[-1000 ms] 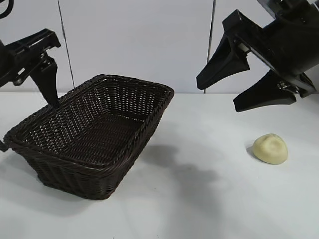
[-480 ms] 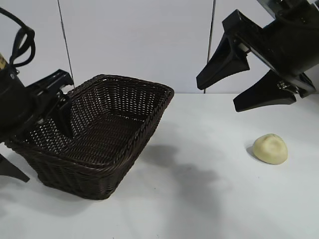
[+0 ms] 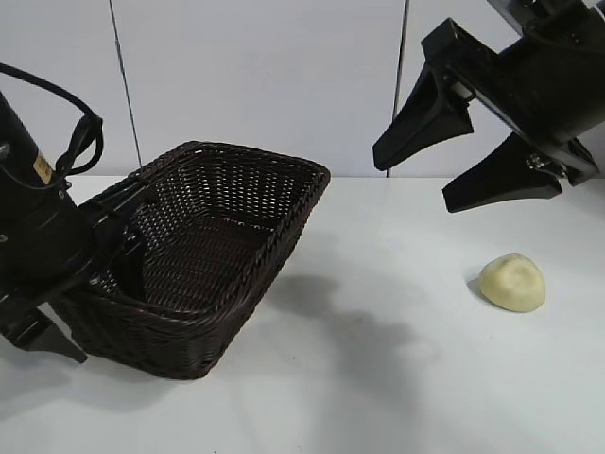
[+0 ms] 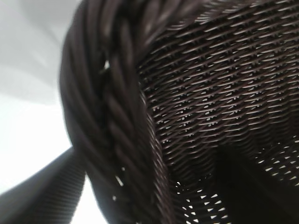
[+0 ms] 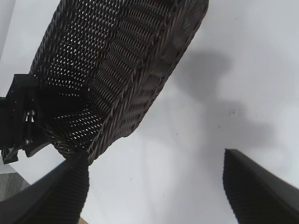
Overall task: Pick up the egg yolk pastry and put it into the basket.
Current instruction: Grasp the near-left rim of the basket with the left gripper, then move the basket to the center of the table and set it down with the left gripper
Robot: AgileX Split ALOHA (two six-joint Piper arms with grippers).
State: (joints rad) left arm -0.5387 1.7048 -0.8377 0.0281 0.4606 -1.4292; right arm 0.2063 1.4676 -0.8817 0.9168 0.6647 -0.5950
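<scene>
The egg yolk pastry (image 3: 512, 282) lies on the white table (image 3: 378, 378) toward the right of the exterior view, a small pale yellow dome with a shallow dent in its top, nothing touching it and well apart from the basket (image 3: 203, 322). Above it and a little behind, the right gripper (image 3: 444, 161) hangs in the air with its two black fingers spread wide and nothing between them, angled down toward the table; in the right wrist view the two ribbed fingertips (image 5: 63, 196) frame bare tabletop, with the basket beyond them. The basket, dark brown woven wicker with flaring sides and a braided rim, stands flat on the left half of the table. The left gripper (image 3: 90, 293) is down at the basket's left end, one finger inside against the wall and the other outside, so the wall and rim lie between them. The left wrist view is filled by the braided rim (image 4: 112, 116) very close up, with a ribbed finger (image 4: 42, 196) just beside its outer face; whether the fingers are actually pressing on the wicker I cannot tell, since the contact itself is hidden by the weave.
</scene>
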